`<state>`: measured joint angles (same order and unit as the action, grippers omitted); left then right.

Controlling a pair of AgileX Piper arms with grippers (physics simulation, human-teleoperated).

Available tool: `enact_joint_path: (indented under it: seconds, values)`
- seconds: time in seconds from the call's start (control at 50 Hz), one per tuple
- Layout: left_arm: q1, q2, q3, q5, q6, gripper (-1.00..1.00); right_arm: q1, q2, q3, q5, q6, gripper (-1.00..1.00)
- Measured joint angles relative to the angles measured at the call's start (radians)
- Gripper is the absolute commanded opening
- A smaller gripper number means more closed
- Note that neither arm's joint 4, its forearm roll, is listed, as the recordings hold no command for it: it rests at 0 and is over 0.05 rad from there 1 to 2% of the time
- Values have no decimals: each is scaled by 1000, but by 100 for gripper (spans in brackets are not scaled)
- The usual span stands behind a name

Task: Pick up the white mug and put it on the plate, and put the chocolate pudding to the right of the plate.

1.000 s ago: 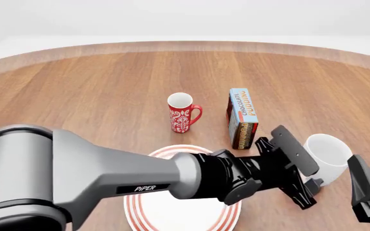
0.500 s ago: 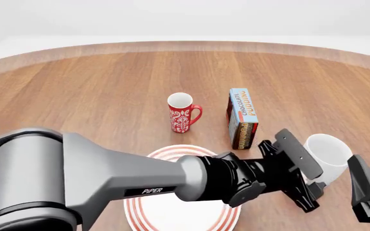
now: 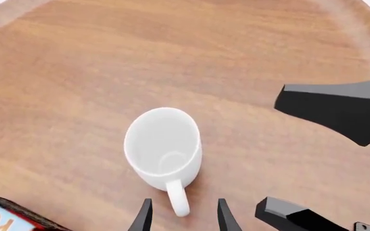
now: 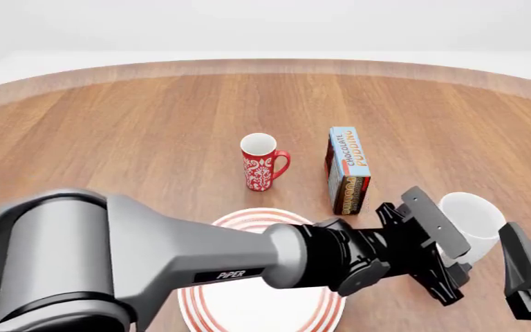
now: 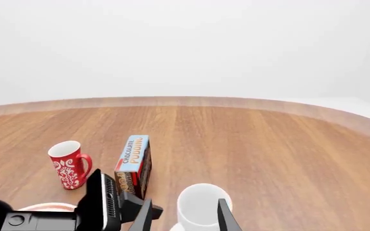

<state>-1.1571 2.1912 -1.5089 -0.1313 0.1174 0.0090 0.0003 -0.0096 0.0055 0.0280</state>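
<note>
The white mug [image 4: 473, 220] stands upright at the right of the table, its handle [image 3: 177, 198] pointing back toward the arms. My left gripper [image 4: 452, 267] has reached across over the plate [image 4: 247, 308] and is open, its two fingertips [image 3: 144, 217] on either side of the handle without touching it. The chocolate pudding [image 4: 348, 169] stands on its edge left of the mug, beyond the plate. My right gripper [image 4: 524, 268] is open at the right edge, close beside the mug; in its wrist view the mug [image 5: 198, 206] shows between its fingers.
A slim red patterned mug [image 4: 263, 162] stands left of the pudding box, beyond the plate. The left arm [image 4: 155, 263] covers much of the plate. Parts of the right arm [image 3: 339, 108] sit close beside the white mug.
My left gripper has slid a little to the right, closing in on the white mug's handle. The right arm, the mugs, the box and the plate have stayed still.
</note>
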Motion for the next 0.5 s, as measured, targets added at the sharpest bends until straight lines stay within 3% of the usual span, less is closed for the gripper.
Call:
enact_joint_path:
  seconds: [0.5]
  values:
    - [6, 52, -58, 22, -9, 100, 2, 0, -17, 17, 7, 100]
